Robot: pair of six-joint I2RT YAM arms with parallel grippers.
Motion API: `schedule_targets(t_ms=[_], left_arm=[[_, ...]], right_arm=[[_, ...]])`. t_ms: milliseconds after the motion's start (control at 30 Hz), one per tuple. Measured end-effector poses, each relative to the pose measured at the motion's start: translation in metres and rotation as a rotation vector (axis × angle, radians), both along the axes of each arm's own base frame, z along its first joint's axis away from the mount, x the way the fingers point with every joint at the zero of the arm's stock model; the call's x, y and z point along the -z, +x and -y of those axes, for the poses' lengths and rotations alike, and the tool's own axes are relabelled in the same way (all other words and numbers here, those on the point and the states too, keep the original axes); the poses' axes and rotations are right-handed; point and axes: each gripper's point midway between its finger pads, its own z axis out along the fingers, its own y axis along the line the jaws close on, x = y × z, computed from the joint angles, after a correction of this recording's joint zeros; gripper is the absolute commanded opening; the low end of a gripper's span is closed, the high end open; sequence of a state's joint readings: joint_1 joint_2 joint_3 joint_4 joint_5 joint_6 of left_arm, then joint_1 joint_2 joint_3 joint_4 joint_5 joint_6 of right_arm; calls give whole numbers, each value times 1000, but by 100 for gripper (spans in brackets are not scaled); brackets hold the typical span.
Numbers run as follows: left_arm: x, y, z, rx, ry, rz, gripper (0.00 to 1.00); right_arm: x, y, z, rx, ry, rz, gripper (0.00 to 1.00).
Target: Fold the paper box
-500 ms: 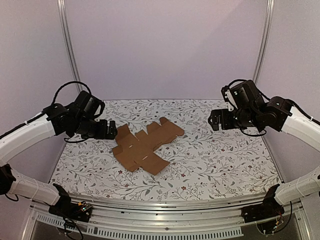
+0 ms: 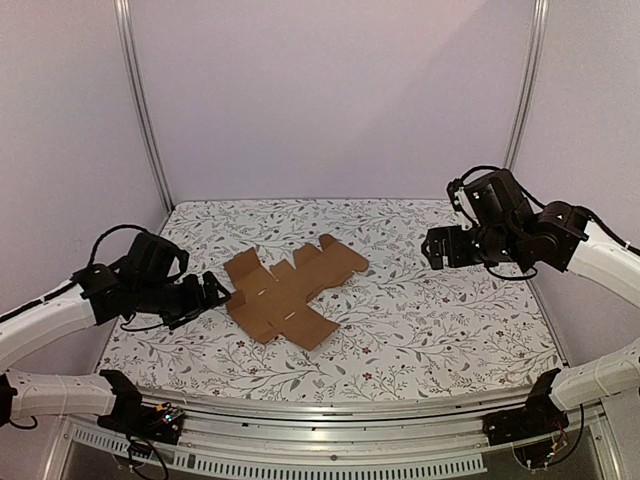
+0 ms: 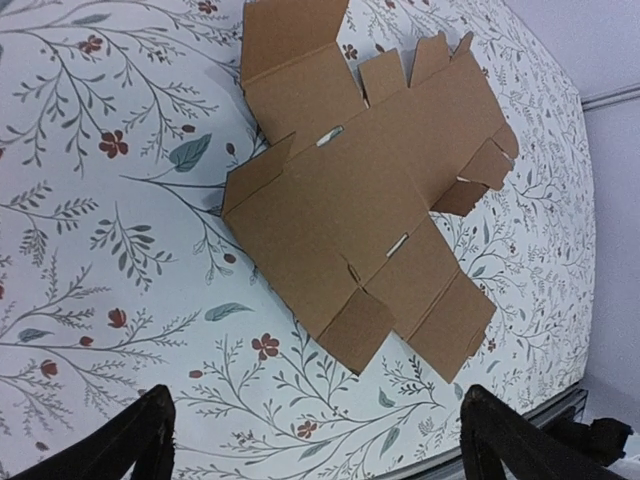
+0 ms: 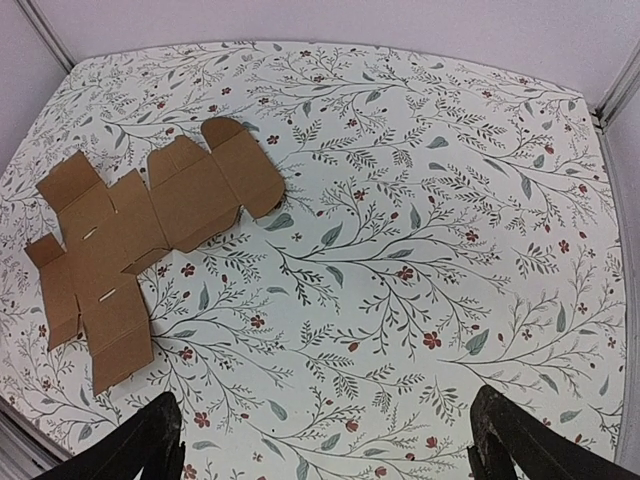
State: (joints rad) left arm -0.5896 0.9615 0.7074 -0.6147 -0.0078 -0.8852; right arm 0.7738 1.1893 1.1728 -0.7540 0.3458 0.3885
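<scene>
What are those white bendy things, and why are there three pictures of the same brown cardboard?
Those are two robot arms. Each ends in a gripper, a hand with two fingers: the left gripper and the right gripper. One picture comes from a camera high up behind the arms, so you see everything. The other two come from little cameras on the wrists. The dark shapes at the bottom of those are the robot's own fingers. On the flowery table lies the paper box, flat and not yet folded, like a brown cross with flaps. Both grippers are open and hold nothing. The left one is close to the cardboard, and the right one hangs in the air further away.
</scene>
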Motion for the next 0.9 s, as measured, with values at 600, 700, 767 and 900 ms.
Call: schedule_targets(t_ms=[600, 700, 767, 900], left_arm=[[77, 11, 38, -150, -539, -164, 75], [88, 12, 42, -152, -558, -201, 74], [88, 14, 45, -149, -571, -201, 74], [83, 19, 47, -143, -593, -173, 71]], right_arm=[[1, -10, 5, -1, 44, 7, 99], [-4, -12, 8, 1, 58, 19, 99], [-8, -14, 10, 2, 69, 30, 99], [-14, -18, 14, 9, 89, 47, 99]])
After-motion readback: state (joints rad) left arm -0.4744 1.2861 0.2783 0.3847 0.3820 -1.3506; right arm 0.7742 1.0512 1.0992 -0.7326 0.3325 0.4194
